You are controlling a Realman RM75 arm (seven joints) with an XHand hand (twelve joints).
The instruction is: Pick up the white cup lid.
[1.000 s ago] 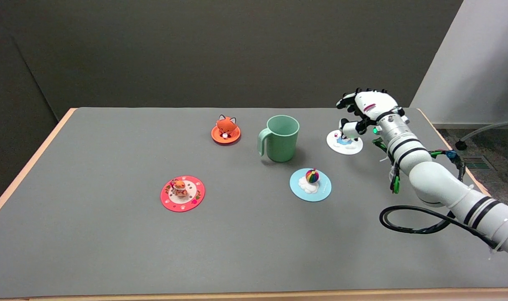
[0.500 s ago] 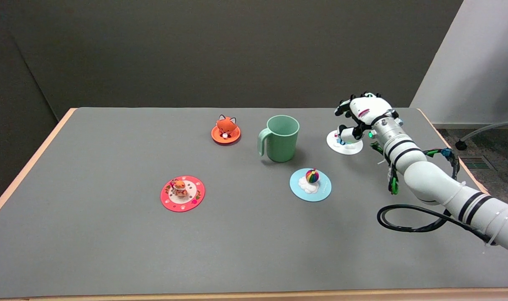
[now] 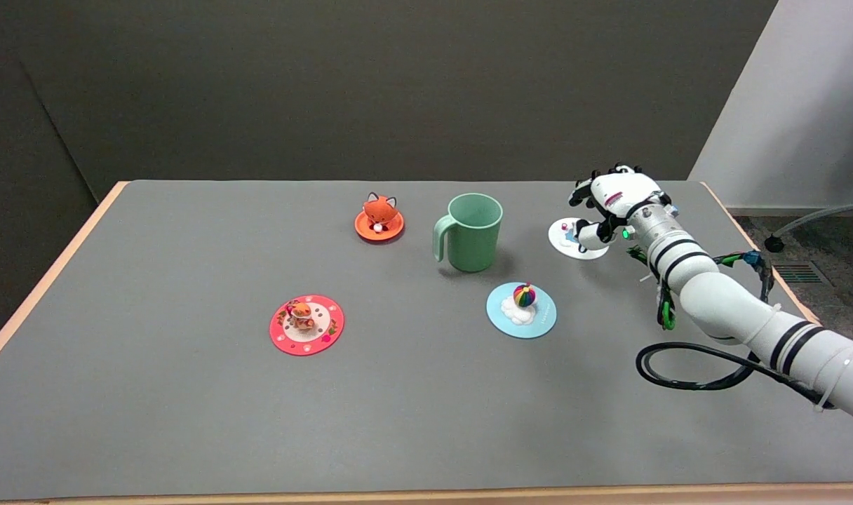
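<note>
Head view, looking down across a grey table (image 3: 188, 421). The white cup lid (image 3: 565, 240) lies flat near the far right edge, right of a green mug (image 3: 473, 232). The right hand (image 3: 612, 203) covers the lid's right side, fingers held open, not yet around its small figurine. Elsewhere lie a blue lid (image 3: 521, 309), an orange fox lid (image 3: 379, 218) and a pink lid (image 3: 306, 324).
</note>
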